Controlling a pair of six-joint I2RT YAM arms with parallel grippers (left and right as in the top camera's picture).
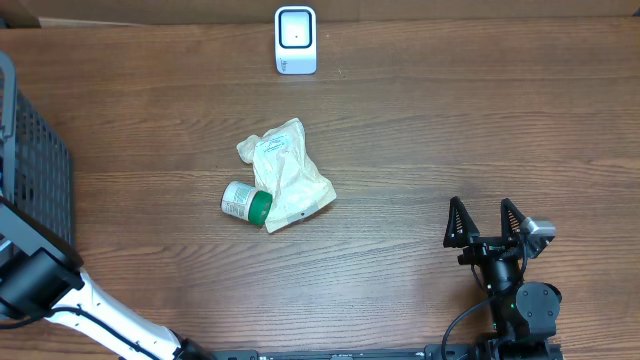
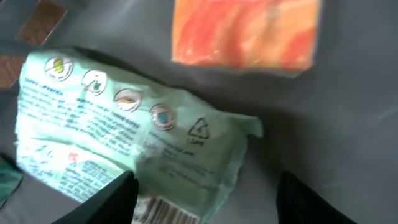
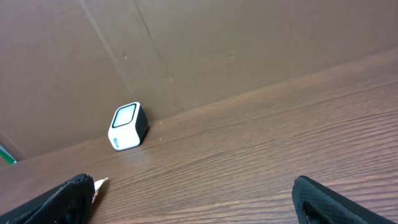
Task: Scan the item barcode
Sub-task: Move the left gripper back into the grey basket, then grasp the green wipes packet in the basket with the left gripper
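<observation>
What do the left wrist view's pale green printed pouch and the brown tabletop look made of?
Pale green printed pouch: likely thin plastic film, wrinkled, bearing a recycling triangle. Brown tabletop: wood or laminate, matte, with visible grain.

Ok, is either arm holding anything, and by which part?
Nothing held. Right gripper: open, empty. Left gripper: fingers open astride the barcode end of the pale green printed plastic packet, not clamped.
</observation>
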